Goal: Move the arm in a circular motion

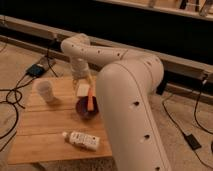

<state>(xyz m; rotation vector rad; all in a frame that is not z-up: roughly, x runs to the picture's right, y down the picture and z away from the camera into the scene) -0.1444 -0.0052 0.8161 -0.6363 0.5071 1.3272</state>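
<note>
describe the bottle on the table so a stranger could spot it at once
Start at the wooden table, partly covered by the big cream-white arm, whose gripper hangs over the middle. Near the front edge, before the dark bowl, lies the bottle. Unlike the upright white cup at left, it is long and lies on its side.
</note>
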